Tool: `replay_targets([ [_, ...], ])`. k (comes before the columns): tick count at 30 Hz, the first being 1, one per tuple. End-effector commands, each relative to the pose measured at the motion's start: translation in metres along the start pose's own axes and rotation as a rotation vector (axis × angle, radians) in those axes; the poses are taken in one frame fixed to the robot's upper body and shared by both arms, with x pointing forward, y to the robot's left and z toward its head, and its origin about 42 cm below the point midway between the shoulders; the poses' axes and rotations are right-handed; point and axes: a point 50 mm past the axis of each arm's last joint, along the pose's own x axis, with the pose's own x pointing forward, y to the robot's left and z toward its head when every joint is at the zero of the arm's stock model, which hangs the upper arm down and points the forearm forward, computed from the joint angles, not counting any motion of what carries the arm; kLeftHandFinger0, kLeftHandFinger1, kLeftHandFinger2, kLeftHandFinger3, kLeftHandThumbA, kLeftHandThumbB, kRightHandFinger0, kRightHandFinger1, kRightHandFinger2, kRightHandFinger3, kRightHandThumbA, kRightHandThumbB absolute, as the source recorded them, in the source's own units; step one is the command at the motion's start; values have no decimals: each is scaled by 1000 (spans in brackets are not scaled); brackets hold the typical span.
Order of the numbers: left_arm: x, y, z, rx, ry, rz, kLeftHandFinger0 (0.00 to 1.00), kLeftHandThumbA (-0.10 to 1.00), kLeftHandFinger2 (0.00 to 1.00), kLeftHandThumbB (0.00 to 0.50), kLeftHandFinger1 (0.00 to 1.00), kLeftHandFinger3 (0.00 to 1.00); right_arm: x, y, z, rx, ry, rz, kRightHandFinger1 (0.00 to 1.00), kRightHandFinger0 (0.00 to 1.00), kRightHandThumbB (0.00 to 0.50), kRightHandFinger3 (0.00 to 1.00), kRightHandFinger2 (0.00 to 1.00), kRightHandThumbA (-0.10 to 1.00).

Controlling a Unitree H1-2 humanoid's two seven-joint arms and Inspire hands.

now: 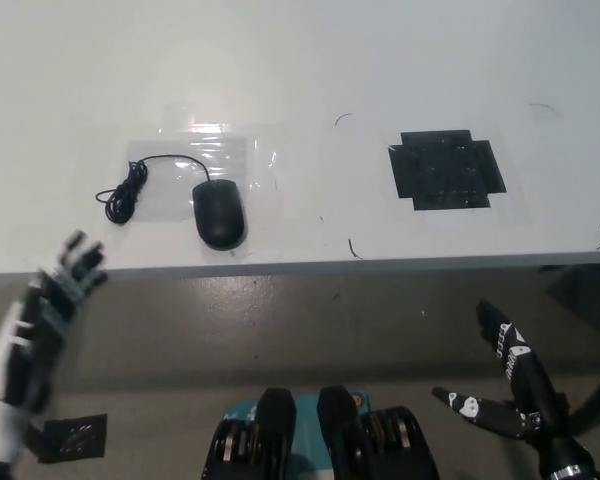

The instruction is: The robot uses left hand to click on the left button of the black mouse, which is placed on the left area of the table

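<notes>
A black mouse (220,214) lies on the left part of the white table (310,60), on a clear taped patch, with its coiled cable (126,192) trailing to the left. My white left hand (42,320) is raised at the picture's left, blurred, fingers spread and open. It sits below and left of the mouse, its fingertips at the table's front edge, not touching the mouse. My black right hand (515,385) hangs low at the bottom right, below the table edge, fingers apart and holding nothing.
A black taped square (447,169) marks the right part of the table. A few small dark pen marks dot the tabletop. The table's front edge (310,267) crosses the picture; below it are floor and dark table legs.
</notes>
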Motion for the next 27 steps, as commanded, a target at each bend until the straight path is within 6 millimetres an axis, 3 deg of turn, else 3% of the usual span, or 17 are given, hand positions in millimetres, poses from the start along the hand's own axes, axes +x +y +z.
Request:
replay_targets([
  [1, 46, 59, 151, 91, -328, -292, 990, 1000, 960, 373, 967, 1000, 22, -13, 23, 0, -116, -40, 1000, 1000, 161, 1000, 1000, 1000],
  [3, 66, 73, 186, 150, -368, -355, 1000, 1000, 990, 343, 988, 1000, 24, -17, 25, -3, -120, -43, 1000, 1000, 157, 1000, 1000, 1000],
  [4, 87, 86, 217, 222, -370, -405, 1000, 1000, 1000, 329, 988, 1000, 26, -18, 26, -4, -122, -49, 1000, 1000, 153, 1000, 1000, 1000],
  [6, 105, 92, 240, 273, -363, -439, 1000, 1000, 1000, 325, 978, 1000, 28, -21, 28, -10, -128, -56, 1000, 1000, 153, 1000, 1000, 1000],
  [7, 126, 96, 260, 301, -339, -465, 1000, 1000, 983, 318, 944, 1000, 28, -22, 29, -7, -132, -58, 1000, 1000, 148, 1000, 1000, 1000],
  [9, 155, 102, 280, 375, -299, -516, 985, 1000, 980, 314, 948, 1000, 29, -23, 30, -2, -131, -62, 1000, 1000, 159, 1000, 1000, 1000],
  [10, 172, 103, 290, 418, -262, -526, 972, 1000, 918, 348, 885, 1000, 30, -23, 31, -1, -134, -64, 1000, 1000, 153, 1000, 1000, 1000],
  [12, 198, 101, 306, 500, -199, -555, 956, 1000, 828, 317, 824, 1000, 31, -23, 32, 0, -138, -65, 1000, 1000, 157, 1000, 1000, 1000],
  [14, 233, 99, 315, 484, -105, -633, 940, 1000, 819, 306, 811, 1000, 32, -24, 33, -5, -141, -69, 1000, 1000, 159, 1000, 1000, 1000],
  [15, 249, 97, 316, 496, -69, -666, 868, 1000, 801, 331, 772, 1000, 33, -25, 34, -7, -143, -69, 1000, 1000, 158, 1000, 1000, 1000],
  [19, 282, 90, 313, 524, 73, -694, 755, 1000, 785, 368, 683, 1000, 36, -27, 36, -16, -143, -66, 1000, 1000, 156, 1000, 1000, 1000],
  [20, 298, 86, 305, 520, 139, -710, 747, 1000, 779, 347, 669, 1000, 37, -27, 37, -15, -145, -67, 1000, 1000, 159, 1000, 1000, 1000],
  [22, 311, 83, 297, 513, 195, -722, 714, 1000, 731, 384, 631, 1000, 37, -28, 38, -11, -149, -68, 1000, 1000, 155, 1000, 1000, 1000],
  [24, 333, 75, 277, 504, 303, -755, 582, 1000, 546, 411, 503, 1000, 37, -29, 39, -17, -154, -72, 1000, 1000, 153, 1000, 1000, 1000],
  [25, 340, 69, 268, 511, 369, -749, 600, 1000, 298, 456, 255, 1000, 36, -29, 39, -15, -153, -72, 1000, 1000, 155, 1000, 1000, 1000],
  [26, 343, 65, 263, 523, 391, -736, 550, 1000, 126, 450, 98, 1000, 36, -29, 39, -15, -153, -71, 1000, 1000, 156, 1000, 1000, 1000],
  [27, 345, 62, 259, 537, 408, -723, 503, 1000, 57, 450, 21, 1000, 36, -30, 40, -15, -154, -70, 1000, 1000, 156, 1000, 1000, 1000],
])
